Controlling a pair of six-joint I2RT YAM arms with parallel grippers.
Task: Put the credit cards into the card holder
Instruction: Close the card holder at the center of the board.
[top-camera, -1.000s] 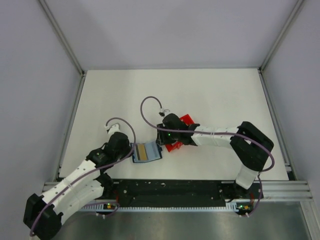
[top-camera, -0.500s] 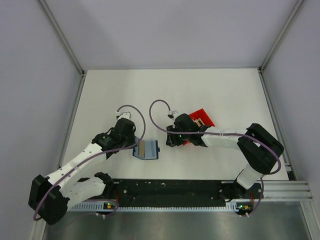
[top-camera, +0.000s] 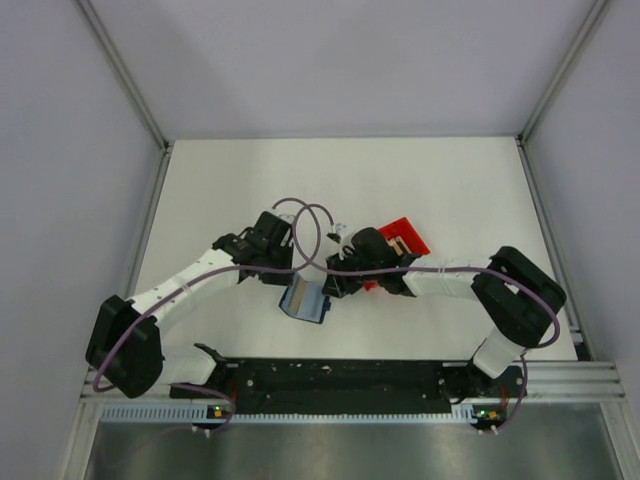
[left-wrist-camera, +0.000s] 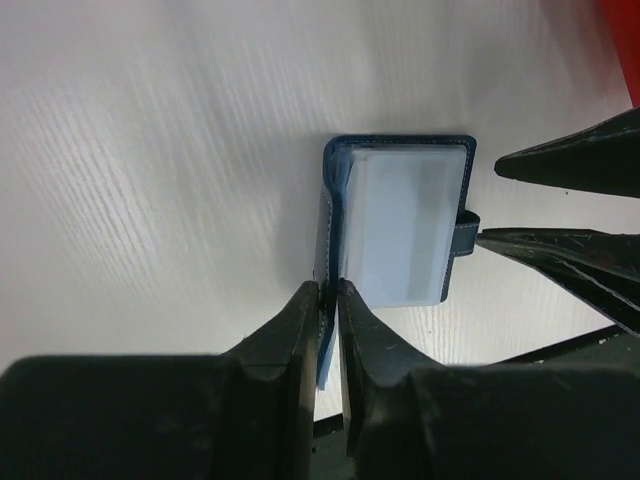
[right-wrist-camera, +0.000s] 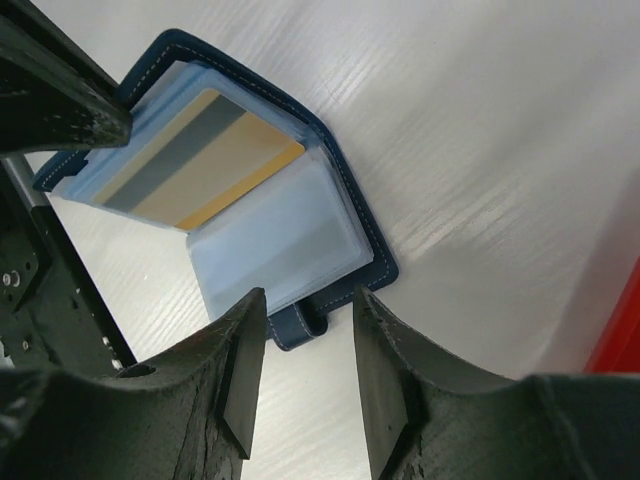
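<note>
Plainly, the white table (top-camera: 450, 190) is the stage, and the left arm (top-camera: 190, 280) and right arm (top-camera: 450, 275) both reach in toward its middle to work on the same object from opposite sides. The red bin (top-camera: 403, 235) sits just behind the right arm's wrist. What lies inside it is too small to make out from above.

Between the two arms is the card holder (top-camera: 306, 300), dark blue outside and pale blue inside, spread open like a book. The left claw (left-wrist-camera: 327, 290) is clenched on the edge of one cover, which stands edge-on between its fingers. I take this grip to be there to steady the holder and keep its pockets facing the other arm. Whether the far cover rests on the table I cannot tell.

The right claw (right-wrist-camera: 308, 300) is released, its fingers apart and set either side of the holder's near edge without pressing it.

One tan-and-orange card (right-wrist-camera: 200, 160) with a grey stripe sits under the clear pocket of the far leaf, so at least that much of the job looks done. The near leaf's pocket looks empty.

Smallest is the strap tab (right-wrist-camera: 293, 328), poking out in the gap between the right claw's fingers. My guess is that the right claw is lined up to take it.
</note>
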